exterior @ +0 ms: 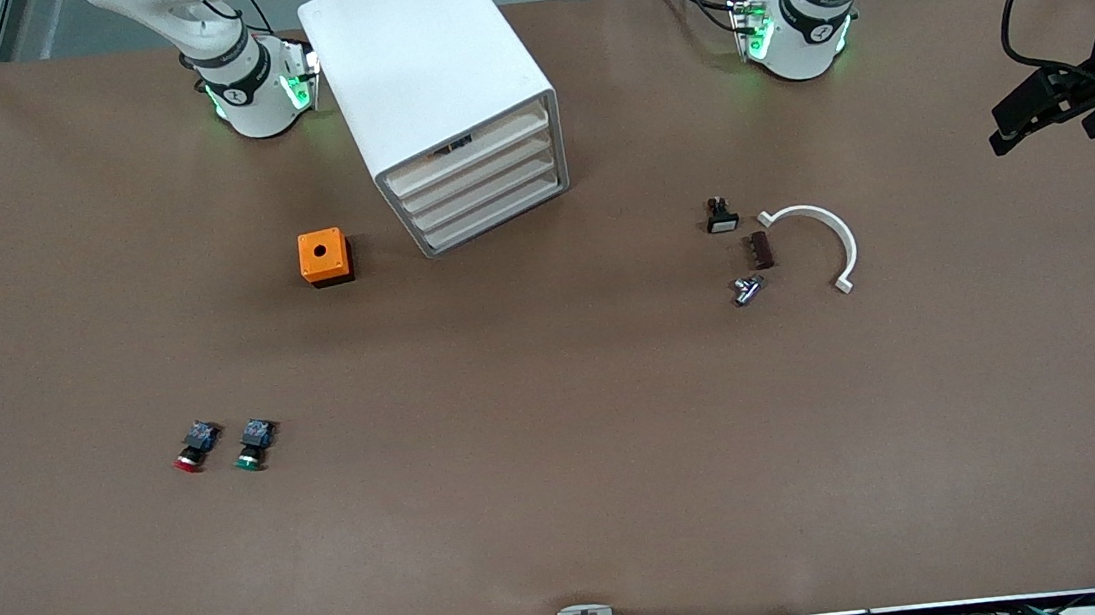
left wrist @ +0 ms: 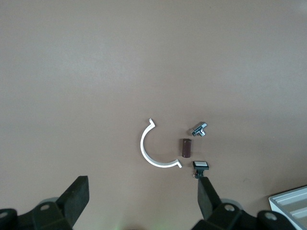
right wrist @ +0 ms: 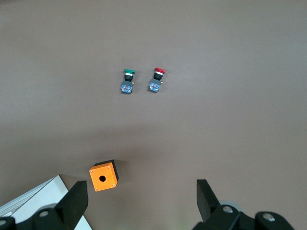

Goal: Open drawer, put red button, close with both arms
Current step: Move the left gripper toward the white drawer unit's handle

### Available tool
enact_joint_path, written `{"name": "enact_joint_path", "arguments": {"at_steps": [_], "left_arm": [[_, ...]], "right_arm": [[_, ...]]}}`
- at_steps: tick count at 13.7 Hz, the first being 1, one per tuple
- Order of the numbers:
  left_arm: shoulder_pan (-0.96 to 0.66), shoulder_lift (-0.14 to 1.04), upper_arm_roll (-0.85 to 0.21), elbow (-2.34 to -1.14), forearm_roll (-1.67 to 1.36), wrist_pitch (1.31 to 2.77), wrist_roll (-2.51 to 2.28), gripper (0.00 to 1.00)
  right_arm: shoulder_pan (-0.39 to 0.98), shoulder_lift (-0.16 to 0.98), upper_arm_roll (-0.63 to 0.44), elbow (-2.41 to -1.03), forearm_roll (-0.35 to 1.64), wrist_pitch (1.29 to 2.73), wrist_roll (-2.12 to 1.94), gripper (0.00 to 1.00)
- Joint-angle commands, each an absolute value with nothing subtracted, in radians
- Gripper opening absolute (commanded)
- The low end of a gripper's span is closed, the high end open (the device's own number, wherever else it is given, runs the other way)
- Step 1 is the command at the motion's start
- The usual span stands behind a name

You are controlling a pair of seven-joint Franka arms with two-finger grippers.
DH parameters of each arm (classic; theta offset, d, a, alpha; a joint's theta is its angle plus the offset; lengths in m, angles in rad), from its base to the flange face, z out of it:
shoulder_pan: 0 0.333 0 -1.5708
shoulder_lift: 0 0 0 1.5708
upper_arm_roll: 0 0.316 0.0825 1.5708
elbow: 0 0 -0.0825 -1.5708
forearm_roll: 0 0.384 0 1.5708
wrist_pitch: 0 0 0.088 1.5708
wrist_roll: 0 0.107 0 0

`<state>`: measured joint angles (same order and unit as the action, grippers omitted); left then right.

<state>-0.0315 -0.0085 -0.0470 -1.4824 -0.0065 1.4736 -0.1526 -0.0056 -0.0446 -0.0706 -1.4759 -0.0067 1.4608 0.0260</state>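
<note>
The white cabinet (exterior: pixel 429 68) stands between the arm bases, with four stacked drawer fronts, all shut. The drawer (exterior: pixel 476 170) is second from the top. The red button (exterior: pixel 191 452) lies nearer the front camera toward the right arm's end, beside a green-capped button (exterior: pixel 251 444). It also shows in the right wrist view (right wrist: pixel 156 80). My right gripper (right wrist: pixel 142 203) is open and empty, high over the table near the orange box (right wrist: pixel 103 176). My left gripper (left wrist: pixel 142 201) is open and empty, high over the small parts. Both grippers show in the front view.
The orange box with a hole (exterior: pixel 325 257) sits beside the cabinet. Toward the left arm's end lie a white arc (exterior: pixel 819 231), a black switch (exterior: pixel 722 216), a brown part (exterior: pixel 760 250) and a metal fitting (exterior: pixel 747 289). My black grippers (exterior: pixel 1055 103) overhang both table ends.
</note>
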Motion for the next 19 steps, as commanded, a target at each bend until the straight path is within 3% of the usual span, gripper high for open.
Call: {"name": "enact_joint_path", "arguments": {"at_steps": [1, 7, 12, 19], "left_arm": [[-0.025, -0.02, -0.046, -1.496, -0.009, 1.486, -0.137, 1.0], [-0.037, 0.006, -0.052, -1.488, -0.008, 1.464, -0.109, 1.0], [-0.048, 0.096, -0.074, -1.488, -0.026, 1.436, -0.051, 1.0], [-0.055, 0.291, -0.165, -1.49, -0.351, 1.387, 0.004, 1.0]], "right_arm": [[-0.009, -0.048, -0.066, -1.468, -0.015, 1.46, 0.023, 1.0], [-0.011, -0.048, -0.066, -1.462, -0.017, 1.46, 0.023, 1.0], [-0.012, -0.048, -0.066, -1.46, -0.02, 1.46, 0.023, 1.0], [-0.052, -0.035, -0.072, -1.454, -0.031, 1.492, 0.021, 1.0]]}}
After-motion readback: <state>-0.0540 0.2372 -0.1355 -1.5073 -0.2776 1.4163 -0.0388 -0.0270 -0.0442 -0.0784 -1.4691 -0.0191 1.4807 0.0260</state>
